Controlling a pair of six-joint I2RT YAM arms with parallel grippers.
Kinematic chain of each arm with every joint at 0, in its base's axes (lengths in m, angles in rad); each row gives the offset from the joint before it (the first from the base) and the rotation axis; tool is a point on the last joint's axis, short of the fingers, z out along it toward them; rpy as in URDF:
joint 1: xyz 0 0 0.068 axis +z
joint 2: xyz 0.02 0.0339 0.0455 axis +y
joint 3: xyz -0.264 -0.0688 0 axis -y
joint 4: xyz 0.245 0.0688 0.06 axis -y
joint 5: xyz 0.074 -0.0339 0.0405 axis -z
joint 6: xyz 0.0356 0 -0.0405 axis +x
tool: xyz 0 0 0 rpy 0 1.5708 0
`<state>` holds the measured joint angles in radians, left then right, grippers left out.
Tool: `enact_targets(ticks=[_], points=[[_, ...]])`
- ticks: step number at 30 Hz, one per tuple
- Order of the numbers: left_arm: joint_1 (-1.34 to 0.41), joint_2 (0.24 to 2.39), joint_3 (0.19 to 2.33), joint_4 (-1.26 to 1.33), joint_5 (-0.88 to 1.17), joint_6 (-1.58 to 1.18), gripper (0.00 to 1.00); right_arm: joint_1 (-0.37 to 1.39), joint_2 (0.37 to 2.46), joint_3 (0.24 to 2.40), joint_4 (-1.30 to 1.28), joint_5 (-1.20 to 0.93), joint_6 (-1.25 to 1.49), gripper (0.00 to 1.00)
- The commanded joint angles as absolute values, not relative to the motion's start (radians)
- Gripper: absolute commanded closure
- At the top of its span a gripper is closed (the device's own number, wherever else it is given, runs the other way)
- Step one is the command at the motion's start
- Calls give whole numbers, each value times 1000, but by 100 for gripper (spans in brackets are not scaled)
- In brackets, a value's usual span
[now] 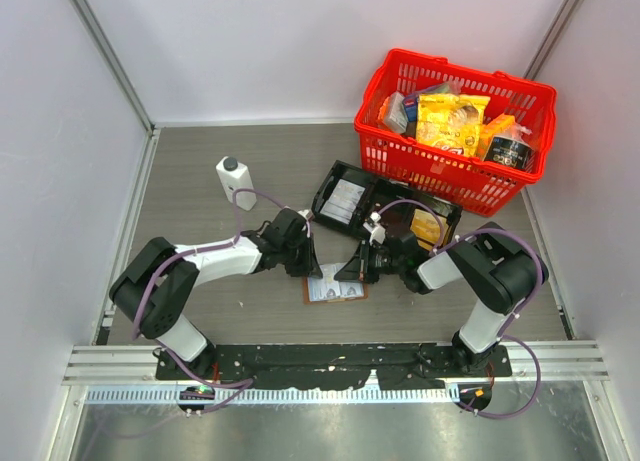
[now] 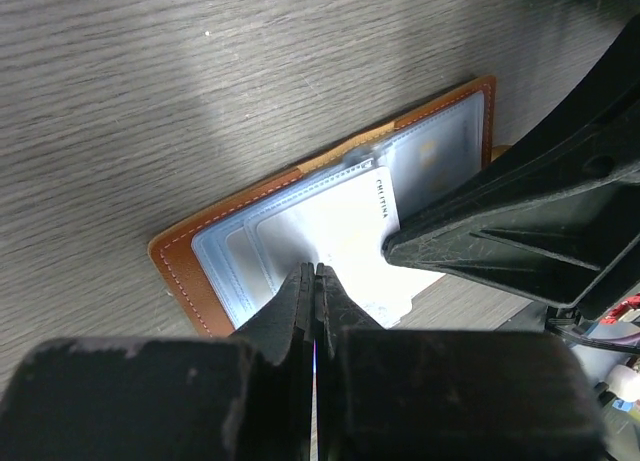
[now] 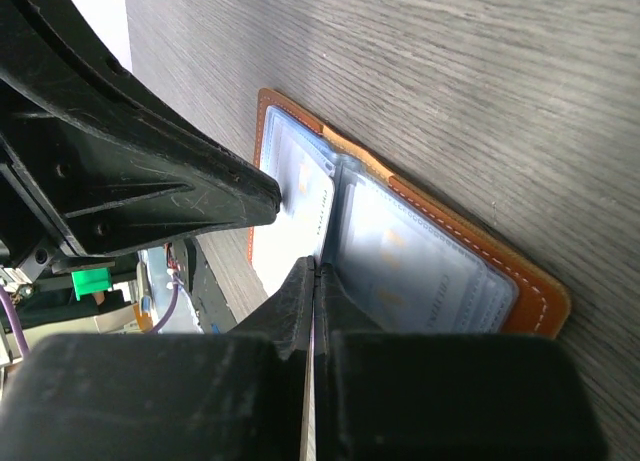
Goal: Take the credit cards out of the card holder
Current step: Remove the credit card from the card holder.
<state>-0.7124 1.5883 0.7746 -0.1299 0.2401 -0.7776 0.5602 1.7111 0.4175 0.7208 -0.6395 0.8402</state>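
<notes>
Brown card holder (image 2: pixel 185 256) flat under left gripper (image 2: pixel 315 273) and right gripper (image 3: pixel 315 268)

— Top view, from where?
— High and behind the arms, facing down: the whole counter (image 1: pixel 200 171), bases at the bottom edge.
— The wrist views?
— Each close, low over the counter, sighting along its own fingers: left gripper (image 2: pixel 315 271), right gripper (image 3: pixel 315 267), facing each other.
— What's shared?
— The open holder (image 1: pixel 335 289) in all three; each wrist view also catches the opposite gripper.
</notes>
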Motion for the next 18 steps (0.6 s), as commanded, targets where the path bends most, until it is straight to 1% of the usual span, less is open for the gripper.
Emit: enact_targets(ticks=[1,14,18], points=[[-715,1597,778,-235,175,-739,100,549,1726,425,749,-632,830,96],[-715,1598,773,-302,114,-710,100,532,1721,399,773,-635,848,96],[-715,1597,772,-307,107,-709,100,528,1723,388,795,-643,856,92]])
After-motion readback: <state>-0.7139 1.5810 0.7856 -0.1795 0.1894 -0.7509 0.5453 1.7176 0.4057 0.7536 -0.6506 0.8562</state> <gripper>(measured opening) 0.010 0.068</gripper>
